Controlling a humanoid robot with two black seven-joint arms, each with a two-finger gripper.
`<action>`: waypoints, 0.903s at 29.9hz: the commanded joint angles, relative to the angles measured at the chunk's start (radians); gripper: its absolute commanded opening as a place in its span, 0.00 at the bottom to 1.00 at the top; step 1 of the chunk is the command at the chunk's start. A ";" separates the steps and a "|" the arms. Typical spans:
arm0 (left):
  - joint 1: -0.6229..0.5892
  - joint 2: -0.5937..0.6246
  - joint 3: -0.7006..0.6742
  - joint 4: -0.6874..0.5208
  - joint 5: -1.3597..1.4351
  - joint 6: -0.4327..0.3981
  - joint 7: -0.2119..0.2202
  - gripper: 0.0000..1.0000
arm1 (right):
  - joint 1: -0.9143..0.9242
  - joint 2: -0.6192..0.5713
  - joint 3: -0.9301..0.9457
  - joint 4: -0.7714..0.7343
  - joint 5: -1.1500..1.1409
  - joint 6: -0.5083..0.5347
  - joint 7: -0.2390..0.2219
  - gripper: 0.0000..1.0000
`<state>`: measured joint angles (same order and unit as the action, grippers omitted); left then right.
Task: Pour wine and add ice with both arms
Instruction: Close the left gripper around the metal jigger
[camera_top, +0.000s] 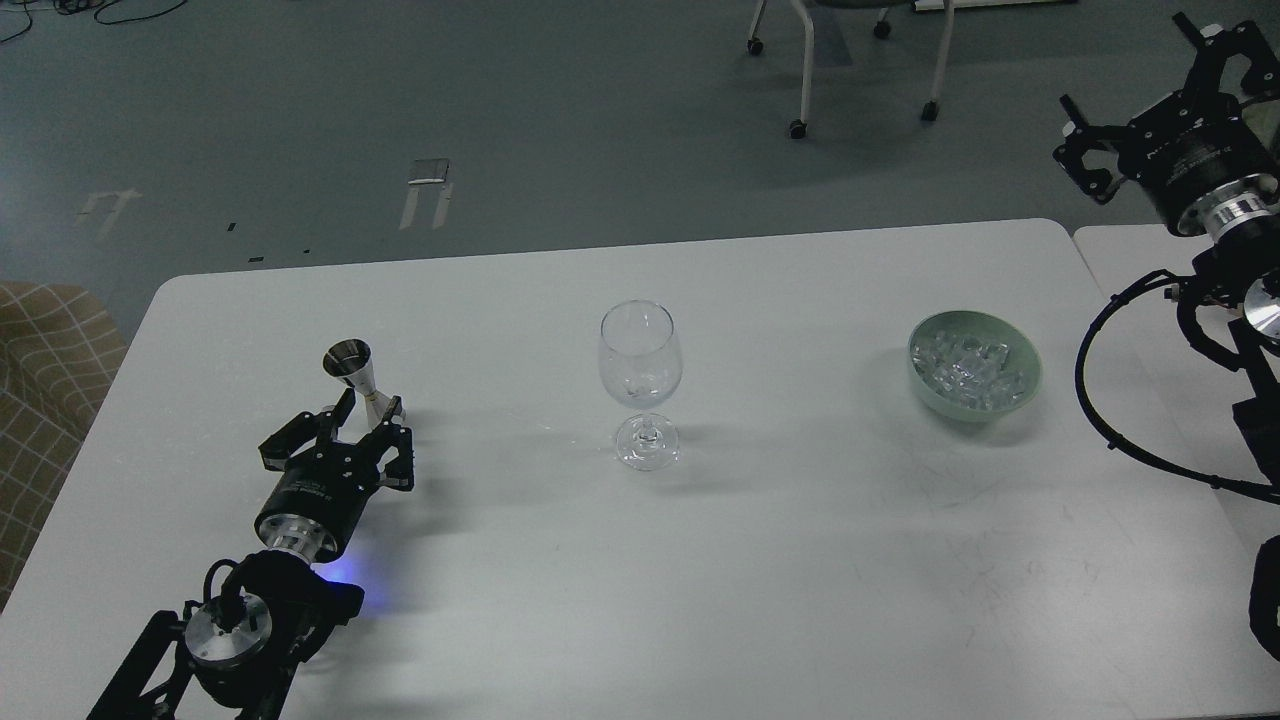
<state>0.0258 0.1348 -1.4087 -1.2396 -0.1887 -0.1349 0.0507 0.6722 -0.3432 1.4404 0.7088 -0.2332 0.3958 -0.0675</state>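
On table: one glass, one jigger, one bowl.

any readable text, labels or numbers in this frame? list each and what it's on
Nothing can be read.
Left pincer: pale lettering on its black cylindrical body, too small and blurred to quote.
Right pincer: faint pale lettering on its black housing, also too blurred.
Silver metal jigger, clear stemmed wine glass, pale green bowl of clear ice cubes, white table: no markings visible.

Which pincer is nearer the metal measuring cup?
Left. The left pincer sits around the measuring cup; the right pincer hangs far off, beyond the ice bowl.
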 joint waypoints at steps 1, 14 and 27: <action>0.000 0.002 -0.022 0.008 0.000 0.000 0.003 0.49 | 0.000 0.000 0.000 0.000 0.000 0.000 0.000 1.00; -0.046 0.002 -0.050 0.083 0.000 0.001 0.014 0.49 | 0.000 0.001 0.000 0.000 0.000 0.000 0.000 1.00; -0.050 0.002 -0.044 0.089 0.003 0.001 0.029 0.49 | -0.005 -0.005 0.000 0.000 0.000 0.000 0.000 1.00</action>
<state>-0.0233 0.1353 -1.4519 -1.1526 -0.1857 -0.1334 0.0782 0.6685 -0.3470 1.4404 0.7087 -0.2332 0.3958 -0.0675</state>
